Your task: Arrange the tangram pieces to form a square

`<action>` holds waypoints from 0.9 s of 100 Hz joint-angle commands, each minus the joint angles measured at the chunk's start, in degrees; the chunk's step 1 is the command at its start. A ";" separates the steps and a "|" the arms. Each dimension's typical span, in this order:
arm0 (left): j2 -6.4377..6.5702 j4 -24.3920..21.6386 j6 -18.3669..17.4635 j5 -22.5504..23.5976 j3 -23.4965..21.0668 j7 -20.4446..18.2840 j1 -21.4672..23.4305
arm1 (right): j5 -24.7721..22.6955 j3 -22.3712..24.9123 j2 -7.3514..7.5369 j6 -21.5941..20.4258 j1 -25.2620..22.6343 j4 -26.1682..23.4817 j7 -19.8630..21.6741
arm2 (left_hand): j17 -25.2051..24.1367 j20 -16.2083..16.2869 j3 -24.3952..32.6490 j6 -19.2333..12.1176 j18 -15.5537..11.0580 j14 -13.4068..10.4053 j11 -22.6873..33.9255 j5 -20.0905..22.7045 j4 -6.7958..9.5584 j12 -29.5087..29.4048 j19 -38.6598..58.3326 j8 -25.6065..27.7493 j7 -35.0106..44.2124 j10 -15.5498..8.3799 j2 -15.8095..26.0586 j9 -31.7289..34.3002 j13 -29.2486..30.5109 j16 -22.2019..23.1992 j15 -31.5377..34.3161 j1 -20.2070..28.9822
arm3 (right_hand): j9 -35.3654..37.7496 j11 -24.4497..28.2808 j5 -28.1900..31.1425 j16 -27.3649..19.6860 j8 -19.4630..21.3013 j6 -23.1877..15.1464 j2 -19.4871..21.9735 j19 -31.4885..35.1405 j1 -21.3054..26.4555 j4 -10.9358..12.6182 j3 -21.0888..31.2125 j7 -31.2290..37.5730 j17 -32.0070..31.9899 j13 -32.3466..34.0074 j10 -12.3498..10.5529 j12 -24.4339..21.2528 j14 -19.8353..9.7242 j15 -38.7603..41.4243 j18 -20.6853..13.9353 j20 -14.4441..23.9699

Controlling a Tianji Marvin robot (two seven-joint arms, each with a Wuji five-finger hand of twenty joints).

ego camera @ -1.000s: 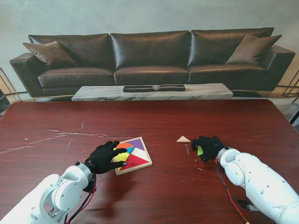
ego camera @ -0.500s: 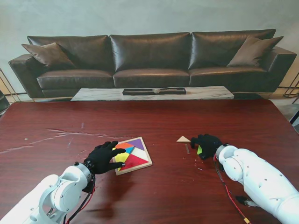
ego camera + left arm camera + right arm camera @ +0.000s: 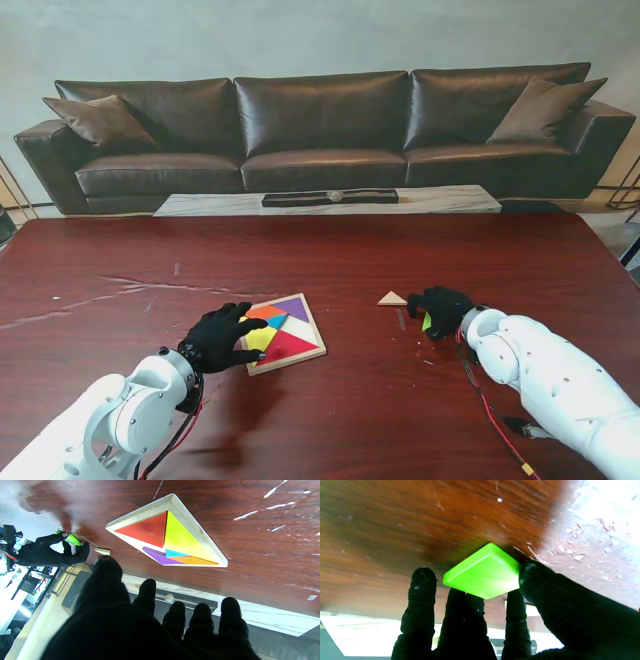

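Note:
A wooden square tray (image 3: 318, 349) (image 3: 200, 533) lies on the dark table, holding red, yellow, purple, blue and orange tangram pieces. My left hand (image 3: 220, 336) (image 3: 140, 625) rests at the tray's left edge, black-gloved fingers spread over its corner, holding nothing. To the right, my right hand (image 3: 442, 312) (image 3: 495, 615) pinches a bright green square piece (image 3: 427, 322) (image 3: 483, 571) between thumb and fingers, just over the table. A small plain wooden triangle (image 3: 392, 298) (image 3: 102, 551) lies on the table just left of the right hand.
A long dark leather sofa (image 3: 320, 125) and a low marble coffee table (image 3: 330, 198) stand beyond the table's far edge. Pale scratches (image 3: 130, 290) mark the tabletop at the left.
The right hand has stayed in place with the green piece in it. The left hand has stayed at the tray.

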 commanded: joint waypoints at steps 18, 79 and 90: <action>0.13 -0.40 0.30 0.56 0.13 0.04 0.18 | -2.22 -2.22 -0.72 -2.36 -5.90 4.67 0.85 | 0.02 0.01 1.52 -0.49 0.62 -0.76 0.33 1.94 3.13 0.75 1.11 0.34 0.69 0.05 -1.06 -1.75 0.42 0.84 1.69 2.15 | 15.36 11.99 22.95 1.04 -12.38 -5.94 -3.57 1.60 8.85 -2.91 -3.04 4.45 3.63 32.69 -3.14 9.39 -22.64 13.17 4.04 -0.20; 0.16 -0.57 0.57 1.77 0.20 0.27 0.27 | -4.43 -0.75 -0.52 -3.04 -6.81 3.63 -1.41 | 0.17 -0.50 3.58 -0.25 0.50 -0.66 0.45 2.27 3.20 1.46 2.96 0.10 1.68 0.21 -2.36 -1.74 0.77 1.05 2.95 3.10 | 17.47 13.38 24.13 1.18 16.36 -18.11 -3.93 3.54 7.65 1.01 -1.07 14.95 7.42 33.31 -16.16 20.61 -23.84 13.27 5.38 -1.56; 0.14 -0.56 0.60 1.75 0.24 0.34 0.25 | -5.21 1.18 -0.49 -3.16 -7.72 2.37 -1.20 | 0.20 -0.61 3.96 -0.26 0.41 -0.67 0.42 2.39 3.18 1.50 3.25 0.07 1.87 0.21 -2.49 -1.75 0.80 1.07 3.11 3.22 | 16.43 13.29 23.23 10.89 19.30 -17.47 -1.23 4.55 11.74 4.04 -3.39 14.43 8.50 33.27 -15.86 21.49 -22.51 14.01 5.08 -1.24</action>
